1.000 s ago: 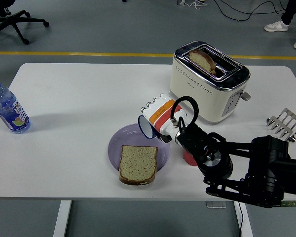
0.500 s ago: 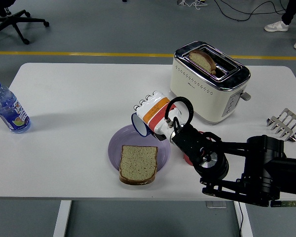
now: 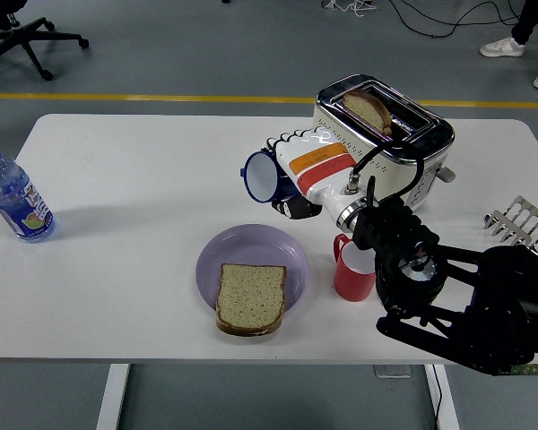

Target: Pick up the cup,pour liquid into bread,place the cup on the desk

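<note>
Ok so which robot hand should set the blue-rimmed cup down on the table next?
Right. The right robot hand already grips the cup, held on its side above the table, beyond the plate. No left arm is in view.

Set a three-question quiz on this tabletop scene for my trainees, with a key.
1. True or false: the right hand holds the blue-rimmed cup tipped on its side.
2. What lies on the purple plate?
A. a fork
B. a bread slice
C. a bottle
3. Fill in: the red mug stands to the ____ of the plate.

Key: 1 true; 2 B, the bread slice; 3 right.
</note>
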You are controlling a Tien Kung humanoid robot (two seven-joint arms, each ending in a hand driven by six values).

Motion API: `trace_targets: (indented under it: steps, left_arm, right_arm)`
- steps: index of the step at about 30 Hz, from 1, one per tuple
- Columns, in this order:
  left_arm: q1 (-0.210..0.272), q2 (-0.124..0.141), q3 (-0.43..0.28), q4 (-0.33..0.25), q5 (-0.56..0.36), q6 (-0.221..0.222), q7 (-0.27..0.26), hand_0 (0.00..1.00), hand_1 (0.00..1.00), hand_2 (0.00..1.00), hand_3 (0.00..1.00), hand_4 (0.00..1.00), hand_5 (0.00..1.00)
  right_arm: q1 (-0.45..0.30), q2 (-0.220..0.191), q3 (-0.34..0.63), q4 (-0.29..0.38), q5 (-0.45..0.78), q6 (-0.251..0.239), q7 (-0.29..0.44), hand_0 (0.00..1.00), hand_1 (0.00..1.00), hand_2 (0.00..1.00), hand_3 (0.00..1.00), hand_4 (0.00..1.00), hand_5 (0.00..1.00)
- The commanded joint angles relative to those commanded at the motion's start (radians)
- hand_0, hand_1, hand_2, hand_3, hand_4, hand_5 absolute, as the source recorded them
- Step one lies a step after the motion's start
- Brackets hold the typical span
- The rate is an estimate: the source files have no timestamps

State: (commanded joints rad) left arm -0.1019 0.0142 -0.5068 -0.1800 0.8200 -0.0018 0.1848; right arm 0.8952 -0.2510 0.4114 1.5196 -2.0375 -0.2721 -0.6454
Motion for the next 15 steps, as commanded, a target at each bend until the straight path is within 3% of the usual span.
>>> trace_targets:
  steps: [11,15]
  left_arm:
    - [0.003,-0.003,-0.013,0.0,0.013,0.002,-0.002,0.679,0.744,0.754,0.646,0.41,0.998]
    - [0.005,-0.003,-0.014,0.0,0.015,0.002,-0.002,0.679,0.744,0.754,0.646,0.41,0.998]
  right_arm:
    - [-0.222,-0.097,0.355,0.143,0.443,-0.117,0.0,0.14,0.125,0.338,0.444,0.611,0.087]
    - [-0.31,-0.128,0.481,0.187,0.603,-0.127,0.0,0.14,0.125,0.338,0.444,0.611,0.087]
